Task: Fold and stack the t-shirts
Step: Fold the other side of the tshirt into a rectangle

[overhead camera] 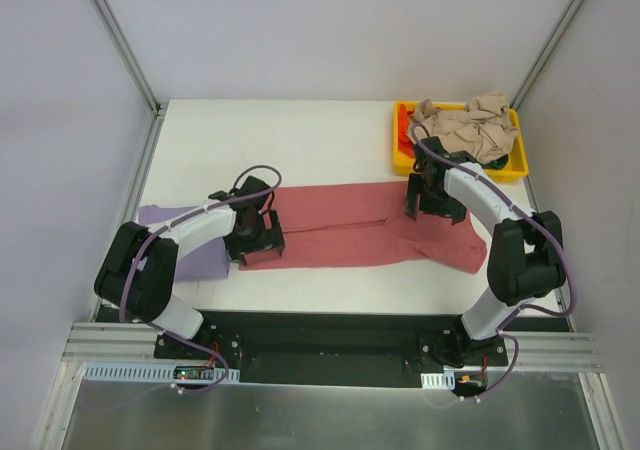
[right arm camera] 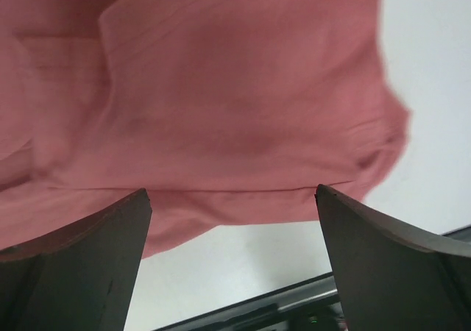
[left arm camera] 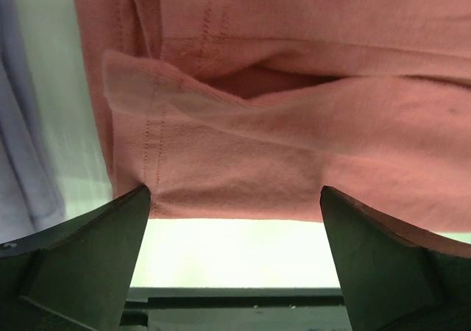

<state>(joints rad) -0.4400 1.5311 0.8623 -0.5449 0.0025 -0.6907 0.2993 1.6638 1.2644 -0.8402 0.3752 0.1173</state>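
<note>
- Lying flat across the middle of the bench (overhead camera: pixel 300 140), the dusty red-pink t-shirt (overhead camera: pixel 350 230) forms a long band from left to right. Its right end dips toward the near edge.
- The left tool (overhead camera: pixel 262 238) sits low at the left end of this t-shirt. In the left wrist view its fingers (left arm camera: pixel 88 257) are spread wide with nothing gripped. The stitched hem (left arm camera: pixel 235 206) lies just beyond the tips, with one corner turned over on itself.
- The right tool (overhead camera: pixel 432 205) sits over the right part of the same t-shirt. In the right wrist view its fingers (right arm camera: pixel 81 257) are likewise spread wide and hold nothing. The cloth beyond the tips appears slightly blurred.
- The lavender t-shirt (overhead camera: pixel 190 250) lies flat at the left of the bench, partly under the left arm (overhead camera: pixel 190 232). In the left wrist view a narrow strip of bench separates it from the red-pink cloth.
- The yellow tray (overhead camera: pixel 505 173) stands at the far right corner of the bench. The beige t-shirt (overhead camera: pixel 470 125) is heaped in it, crumpled, and a red cloth (overhead camera: pixel 404 122) shows at the tray's left side.
</note>
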